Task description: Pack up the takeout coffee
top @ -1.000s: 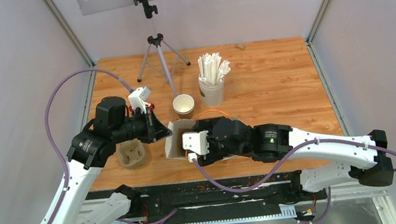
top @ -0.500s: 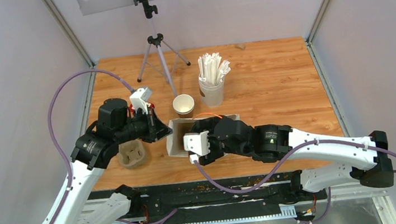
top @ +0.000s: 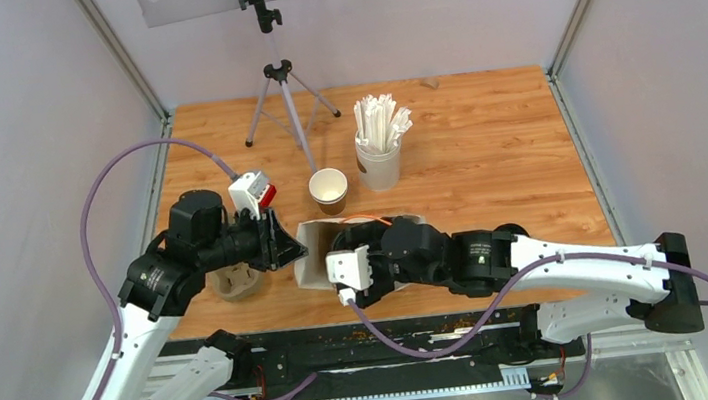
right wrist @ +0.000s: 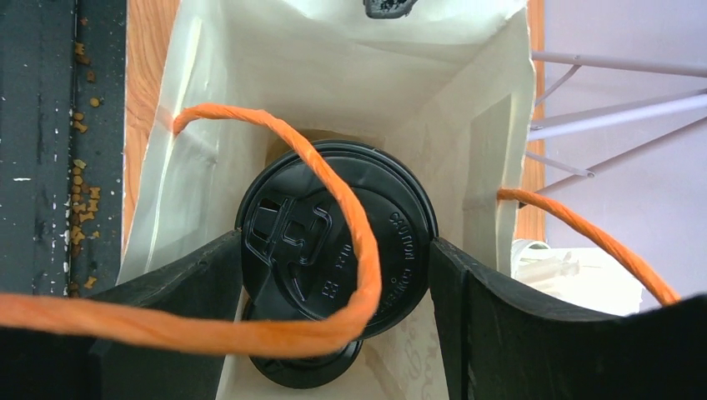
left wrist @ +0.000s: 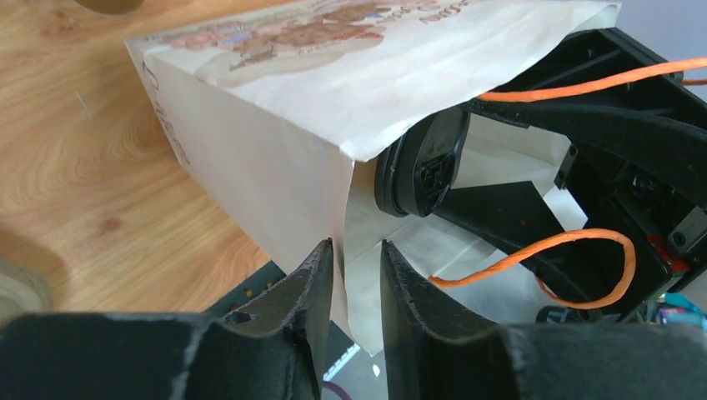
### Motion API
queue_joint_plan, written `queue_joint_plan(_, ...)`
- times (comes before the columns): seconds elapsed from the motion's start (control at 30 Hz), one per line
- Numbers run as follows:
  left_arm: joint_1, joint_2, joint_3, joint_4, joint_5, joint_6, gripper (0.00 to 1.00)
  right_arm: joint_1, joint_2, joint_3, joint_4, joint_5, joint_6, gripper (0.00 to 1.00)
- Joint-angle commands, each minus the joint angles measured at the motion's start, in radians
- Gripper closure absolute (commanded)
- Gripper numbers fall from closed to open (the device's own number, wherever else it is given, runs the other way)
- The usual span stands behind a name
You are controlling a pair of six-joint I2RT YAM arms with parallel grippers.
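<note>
A white paper bag with orange handles stands near the table's front edge, its mouth facing up. My right gripper reaches inside it. Its fingers press both sides of a takeout coffee's black lid. A second black lid shows just below it in the bag. My left gripper is at the bag's left rim. Its fingers are slightly parted, with the paper edge lying in the gap. An unlidded brown cup stands behind the bag.
A white cup of wrapped straws stands at the back centre. A tripod is behind the unlidded cup. A cardboard cup carrier sits under my left arm. The dark table rail runs along the front edge.
My left gripper's jaws have parted from the bag's rim. The bag and my right arm have shifted slightly toward the front edge. The left arm has drawn back a little.
</note>
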Motion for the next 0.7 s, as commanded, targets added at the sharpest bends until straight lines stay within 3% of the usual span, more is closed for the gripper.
queue_joint_plan(0.0, 0.004, -0.025, -0.011, -0.054, 0.051, 0.011, 0.62, 0.026, -0.003, -0.028, 0.076, 0.010, 0.009, 0.32)
queue_joint_plan(0.2, 0.004, -0.058, -0.049, -0.059, 0.075, -0.020, 0.55, 0.051, -0.011, -0.082, 0.117, 0.047, 0.012, 0.32)
queue_joint_plan(0.33, 0.004, -0.055, -0.063, -0.046, 0.079, -0.020, 0.55, 0.053, -0.014, -0.086, 0.110, 0.059, 0.023, 0.32)
queue_joint_plan(0.67, 0.004, -0.035, -0.058, -0.031, 0.110, 0.013, 0.84, 0.056, 0.026, -0.048, 0.123, 0.066, -0.011, 0.32)
